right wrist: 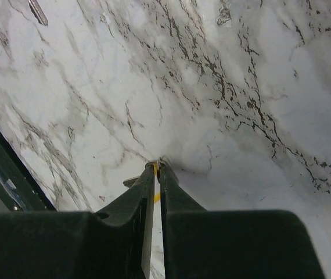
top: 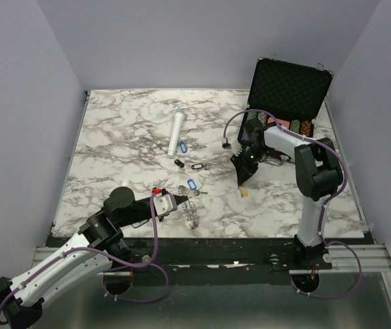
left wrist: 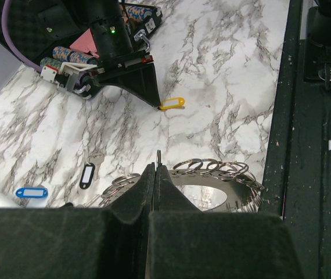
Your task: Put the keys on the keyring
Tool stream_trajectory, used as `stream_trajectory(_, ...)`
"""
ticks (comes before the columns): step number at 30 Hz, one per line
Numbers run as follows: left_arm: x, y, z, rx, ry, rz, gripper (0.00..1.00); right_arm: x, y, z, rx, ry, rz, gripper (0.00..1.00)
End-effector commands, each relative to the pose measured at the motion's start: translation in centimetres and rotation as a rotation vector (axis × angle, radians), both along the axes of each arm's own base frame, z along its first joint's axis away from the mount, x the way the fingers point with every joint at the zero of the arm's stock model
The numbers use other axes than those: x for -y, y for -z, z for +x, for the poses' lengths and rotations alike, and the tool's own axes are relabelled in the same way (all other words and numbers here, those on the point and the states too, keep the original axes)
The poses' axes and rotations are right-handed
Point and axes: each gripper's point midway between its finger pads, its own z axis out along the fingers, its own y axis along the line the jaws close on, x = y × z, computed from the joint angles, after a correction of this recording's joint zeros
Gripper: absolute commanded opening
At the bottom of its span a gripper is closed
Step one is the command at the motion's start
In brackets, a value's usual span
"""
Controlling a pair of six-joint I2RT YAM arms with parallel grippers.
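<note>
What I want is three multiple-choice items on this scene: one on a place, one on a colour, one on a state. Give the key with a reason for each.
1. Where does the white cylinder lie?
A. On the table, left of the case
B. Inside the case
C. Off the table, on the floor

2. What colour is the tag in the right gripper?
A. Blue
B. Black
C. Yellow

3. How is the case's lid?
A. Shut
B. Open, standing up
C. Taken off

Key:
1 A: the top view shows it on the marble, left of the case.
2 C: yellow shows at the closed fingertips.
3 B: the lid's dark inside faces the camera.
</note>
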Motion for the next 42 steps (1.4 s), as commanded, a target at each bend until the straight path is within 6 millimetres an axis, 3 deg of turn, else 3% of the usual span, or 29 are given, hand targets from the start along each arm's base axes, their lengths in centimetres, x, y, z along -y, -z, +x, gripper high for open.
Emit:
stream_trajectory(1,0.2,-2.4,-0.2,0.054,0.025,-0.048,0.00,0.0,0.1,0.0,-0.002,-0.011,-0.017,0.14)
stream_trajectory(14,0.2,-2.4,-0.3,0.054,0.028,-0.048,0.00,0.1,0.4,-0.4,-0.008,-0.019,-0.024,0.00)
stream_trajectory(20,0.2,-2.5,-0.4,0.056,0.030,-0.056,0.00,-0.9,-1.5,-0.2,0.020,-0.042,0.046,0.00)
stream_trajectory(27,0.0,-3.5,-0.4,0.076,0.017,-0.116,0.00,-2.0,-8.3,0.9,0.179,-0.203,0.171,0.00)
stream_trajectory(34,-0.6,-6.6,0.3,0.110,-0.015,-0.296,0.00,-3.0,-16.1,-0.1,0.350,-0.392,0.328,0.00)
stream_trajectory(40,-0.9,-9.0,0.9,0.151,-0.009,-0.390,0.00,-6.0,-23.7,-1.3,0.627,-0.483,0.610,0.00)
stream_trajectory(42,-0.9,-9.6,1.2,0.185,-0.003,-0.390,0.00,-7.3,-25.4,-2.2,0.723,-0.516,0.692,0.00)
